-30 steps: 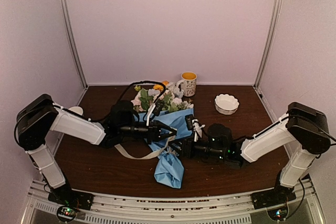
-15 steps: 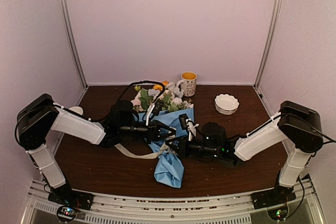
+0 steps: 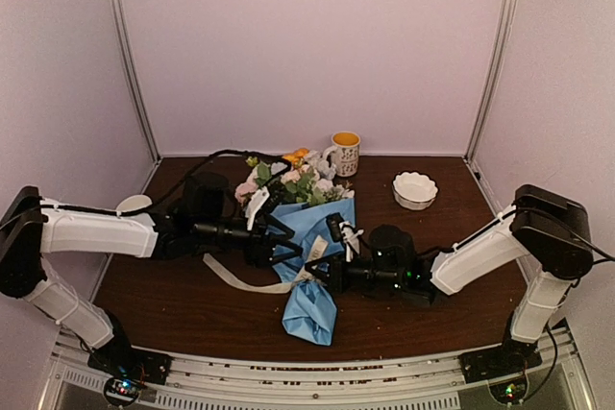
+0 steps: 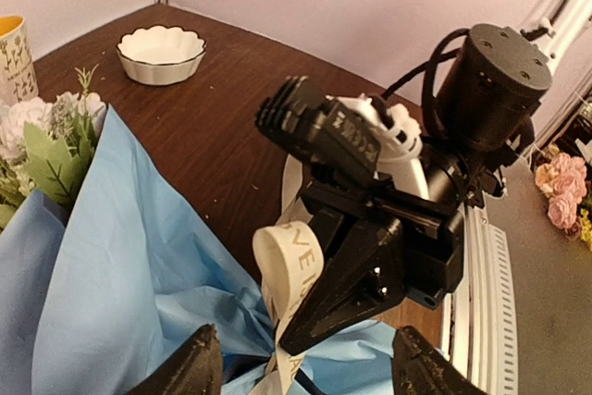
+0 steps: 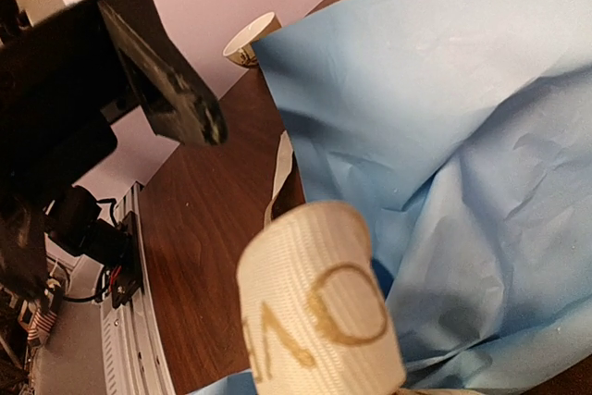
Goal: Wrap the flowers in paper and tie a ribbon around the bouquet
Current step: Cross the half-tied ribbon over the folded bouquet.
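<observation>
Right tool [image 4: 289,347] pinches the limp, light ribbon [image 4: 287,252], seemingly by the crushable bouquet's [image 3: 309,228] neck, the surest hold; left tool [image 3: 280,242] gapes.

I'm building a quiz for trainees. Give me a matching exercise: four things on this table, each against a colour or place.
1 ribbon
2 bowl
3 mug
4 paper

A light blue, around the flowers
B white, right of the mug
C cream, pinched in the right pincer
D yellow inside, beside the flowers

Pairs: 1-C; 2-B; 3-D; 4-A
</observation>
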Robot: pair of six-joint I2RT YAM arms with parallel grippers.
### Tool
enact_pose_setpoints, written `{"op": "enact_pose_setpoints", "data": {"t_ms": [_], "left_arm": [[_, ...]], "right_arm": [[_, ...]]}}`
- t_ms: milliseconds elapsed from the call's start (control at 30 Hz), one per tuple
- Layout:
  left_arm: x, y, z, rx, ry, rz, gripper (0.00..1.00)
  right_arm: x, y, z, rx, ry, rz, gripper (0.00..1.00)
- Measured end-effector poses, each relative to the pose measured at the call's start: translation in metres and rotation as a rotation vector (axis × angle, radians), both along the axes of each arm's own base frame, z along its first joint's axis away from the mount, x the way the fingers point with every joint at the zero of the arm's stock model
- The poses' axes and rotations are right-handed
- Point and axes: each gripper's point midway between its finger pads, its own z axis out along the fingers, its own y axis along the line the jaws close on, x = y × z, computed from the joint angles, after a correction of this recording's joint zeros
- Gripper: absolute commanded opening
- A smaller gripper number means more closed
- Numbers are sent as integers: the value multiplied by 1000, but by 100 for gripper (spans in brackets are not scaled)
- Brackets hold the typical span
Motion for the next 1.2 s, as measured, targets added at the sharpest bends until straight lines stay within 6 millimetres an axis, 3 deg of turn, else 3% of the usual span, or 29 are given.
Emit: {"op": "enact_pose_setpoints", "data": {"t_ms": [100,300,333,467,533,767,1033,1067,1167,1200], "left_arm": [[-2,-1,0,13,-24,-36,66],[14,-19,-31,59,15,-110,66],[17,-21,-35,62,23,-117,63],[21,-29,-37,41,44,-167,33],[19,-34,-32,17,40,-202,29],[6,-38,-22,-44,51,-290,44],[11,-42,-35,-19,88,-281,43],[10,-42,-36,-22,97,-282,37],[8,-42,-35,-51,102,-285,3],[7,-41,-35,-56,112,-283,0]], "right_arm": [[-4,1,-3,-14,-2,26,0],[-7,5,0,-16,-9,60,0],[-7,5,0,-17,-9,62,0],[-7,6,0,-19,-10,68,0],[-7,6,1,-19,-12,72,0],[-8,7,0,-30,-14,82,0],[-8,7,-2,-39,-15,84,0],[-8,7,-2,-39,-15,84,0],[-8,7,-2,-40,-15,85,0],[-8,7,-2,-40,-15,84,0]]}}
